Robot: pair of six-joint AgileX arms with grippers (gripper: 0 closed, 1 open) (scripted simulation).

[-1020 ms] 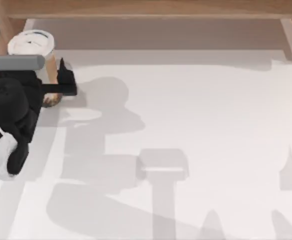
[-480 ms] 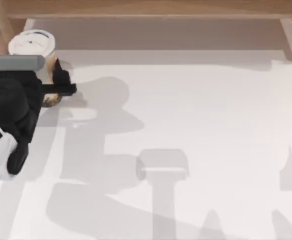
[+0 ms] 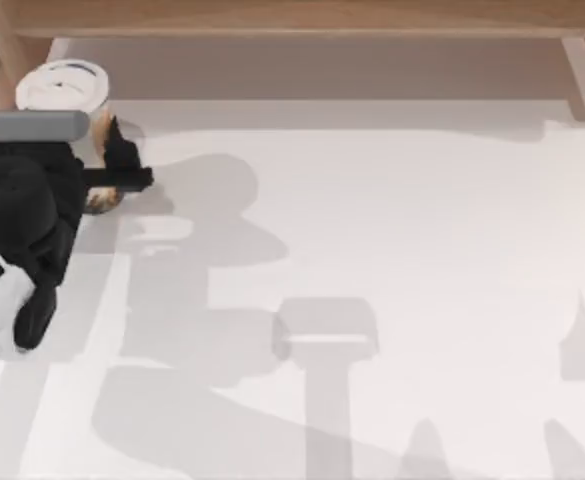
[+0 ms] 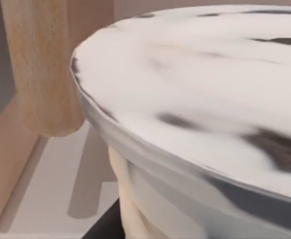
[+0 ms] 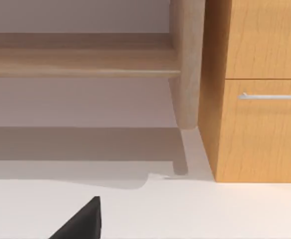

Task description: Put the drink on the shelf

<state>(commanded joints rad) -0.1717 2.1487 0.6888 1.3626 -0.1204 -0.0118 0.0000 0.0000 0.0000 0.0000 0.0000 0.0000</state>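
Note:
The drink [image 3: 64, 86], a tall cup of tan milk tea with a white smudged lid, stands at the table's far left, just in front of the left post of the shelf [image 3: 302, 17]. My left gripper [image 3: 107, 160] is shut on the drink partway down its side, one black finger [image 3: 124, 152] showing on the cup's right. In the left wrist view the drink's lid [image 4: 210, 94] looms close, with a shelf post [image 4: 43, 64] behind it. My right gripper [image 5: 80, 221] sits low, facing the shelf [image 5: 80, 62] from the table.
The shelf's long board runs along the table's back edge, with a right post [image 3: 584, 75]. An orange-brown wooden cabinet [image 5: 254, 89] with a metal handle stands beside the shelf's post [image 5: 185, 64]. White tabletop [image 3: 372, 250] stretches to the right of the cup.
The left gripper's visible finger has closed in slightly against the cup, and the left arm's rear part has shifted a little down-left. The cup has stayed in place.

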